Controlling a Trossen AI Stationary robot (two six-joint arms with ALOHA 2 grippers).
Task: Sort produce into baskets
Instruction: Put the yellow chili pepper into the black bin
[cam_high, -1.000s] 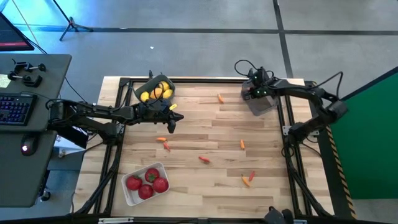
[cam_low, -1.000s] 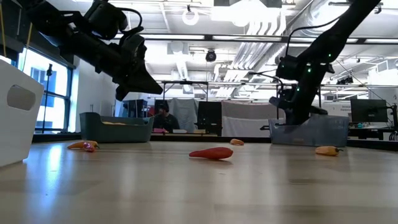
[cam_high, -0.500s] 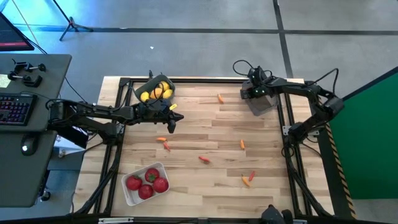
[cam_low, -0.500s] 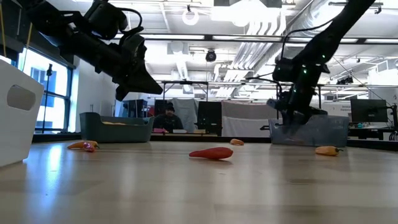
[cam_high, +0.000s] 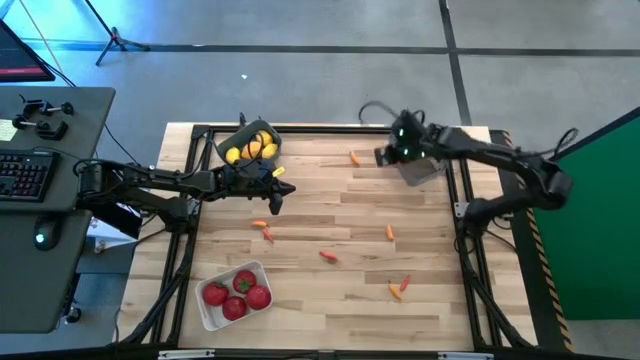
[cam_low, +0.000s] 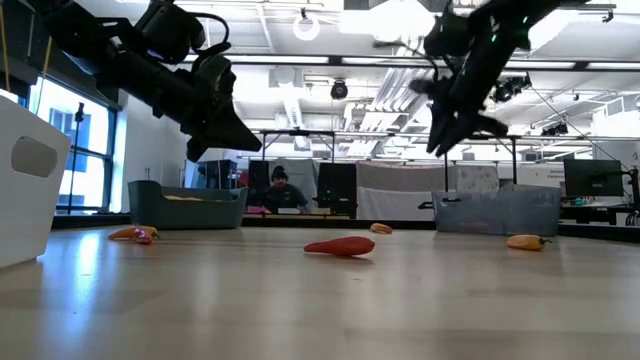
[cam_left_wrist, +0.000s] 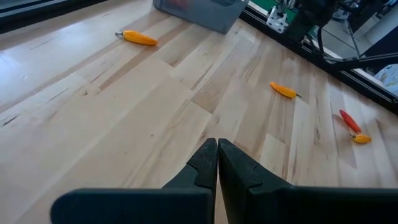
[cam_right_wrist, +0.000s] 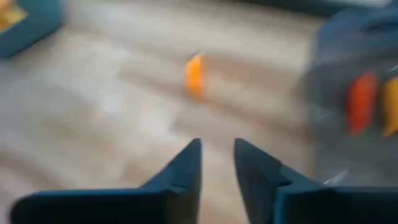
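Wooden table (cam_high: 330, 300), office room behind.

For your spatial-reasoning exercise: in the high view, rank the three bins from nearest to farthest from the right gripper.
Measured from the right gripper:
1. Dark grey translucent plastic bin, right beside it at the table's far right corner.
2. Blue-grey plastic bin holding yellow lemon-like fruits, far left corner.
3. White plastic bin holding round red fruits, near left.

my right gripper (cam_high: 383, 157): above table (cam_high: 440, 300), beside far-right bin (cam_high: 425, 168) | my left gripper (cam_high: 277, 196): just before far-left bin (cam_high: 232, 140) holding lemons (cam_high: 250, 150) | near-left bin (cam_high: 205, 310): fruits (cam_high: 236, 295) inside | peppers (cam_high: 327, 256): scattered between
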